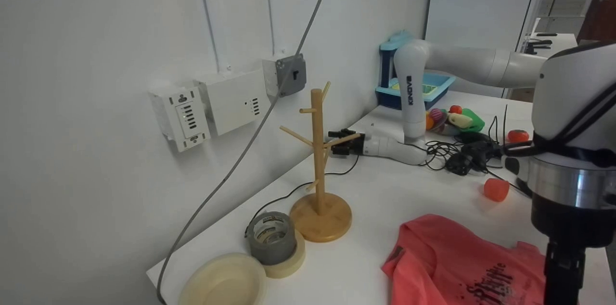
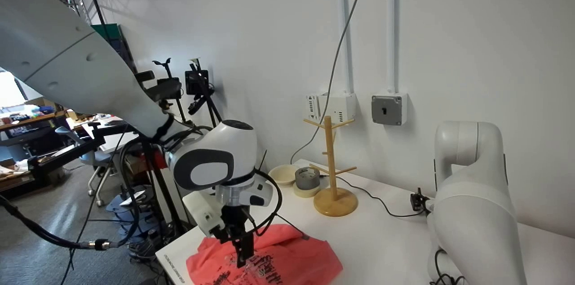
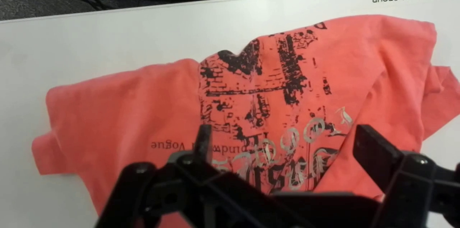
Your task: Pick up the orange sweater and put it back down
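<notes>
Wrist view: the orange sweater (image 3: 248, 105) lies rumpled on the smooth white worktop (image 3: 125, 37), its soft coral cloth bunched into folds. Above the sweater is the tool (image 3: 285, 138), black and angular, its fingers (image 3: 375, 158) spread well apart and cloth showing through the gap; whether the tips brush the fabric I cannot tell. Only here do details of the print (image 3: 251, 87) come out: blotchy dark patches, silvery letters and the small upside-down word "Vogue".

In both exterior views a mug tree (image 1: 319, 160) stands between the sweater and the plain wall (image 1: 96, 151), apart from the cloth: smooth honey-colored wood, disc base, upright post, thin slanting pegs. Also on the sweater's wall side are a gray tape roll (image 1: 276, 254) stacked on a cream tape roll (image 1: 290, 267), and a shallow pale bowl (image 1: 224, 281).

Seen only in an exterior view, beyond the sweater, are a rounded red block (image 1: 495, 189), a heap of colorful pieces (image 1: 459, 120) and a blue plastic tray (image 1: 442, 87); the KINOVA lettering on a light gray arm (image 1: 415, 112) is legible there alone. Dark stands (image 2: 197, 82), well apart from the sweater, appear only in an exterior view.
</notes>
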Robot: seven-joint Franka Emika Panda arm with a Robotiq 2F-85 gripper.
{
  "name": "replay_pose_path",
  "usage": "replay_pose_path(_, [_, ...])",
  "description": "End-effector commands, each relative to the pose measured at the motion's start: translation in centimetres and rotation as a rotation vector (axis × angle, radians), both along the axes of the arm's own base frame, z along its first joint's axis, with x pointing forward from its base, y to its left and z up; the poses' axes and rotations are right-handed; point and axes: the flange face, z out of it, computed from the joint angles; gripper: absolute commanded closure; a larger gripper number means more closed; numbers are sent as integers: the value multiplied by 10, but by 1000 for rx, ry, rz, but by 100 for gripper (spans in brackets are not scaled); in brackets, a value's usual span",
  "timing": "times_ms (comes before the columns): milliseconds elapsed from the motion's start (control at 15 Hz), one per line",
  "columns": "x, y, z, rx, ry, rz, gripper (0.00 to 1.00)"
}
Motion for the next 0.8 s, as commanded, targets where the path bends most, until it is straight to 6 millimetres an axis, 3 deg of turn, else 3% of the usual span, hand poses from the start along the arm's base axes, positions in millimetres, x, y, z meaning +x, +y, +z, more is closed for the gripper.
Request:
replay_pose_path(0, [14,-1,2,-12,-41,-13,0])
replay_pose_path(467, [70,7,12,-35,-196,-37,0])
replay_pose_path(733, [98,16,0,-20,-224,-53,0])
